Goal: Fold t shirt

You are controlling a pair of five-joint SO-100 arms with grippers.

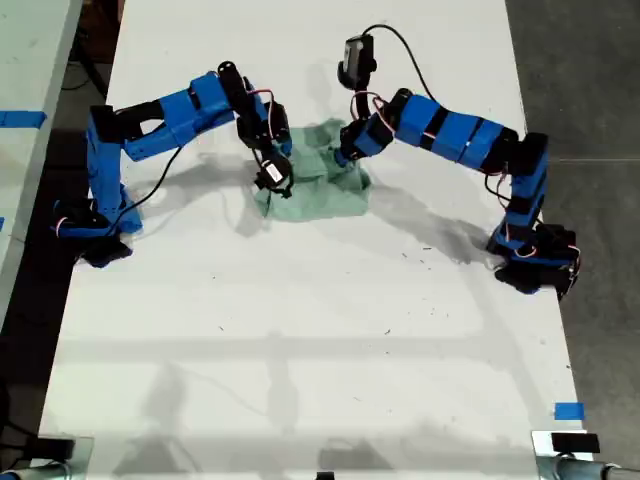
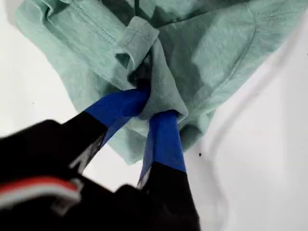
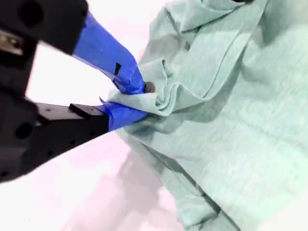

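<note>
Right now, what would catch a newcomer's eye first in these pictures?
The pale mint-green t shirt, bunched into a wrinkled heap on the white table, in the upper middle of the exterior view. Two blue arms reach in from that view's left and right and meet over it. Both wrist views show a pinch of cloth: my first hand and my second hand are each shut on a fold.

A long white table (image 1: 300, 330) fills most of the exterior view, its surface marked with small dark specks and soft shadows. Dark grey floor (image 1: 590, 80) borders it at the exterior view's right. A second white table (image 1: 25, 60) carrying blue tape (image 1: 22, 119) stands at the exterior view's left. Another blue tape piece (image 1: 568, 411) marks the near corner.
</note>
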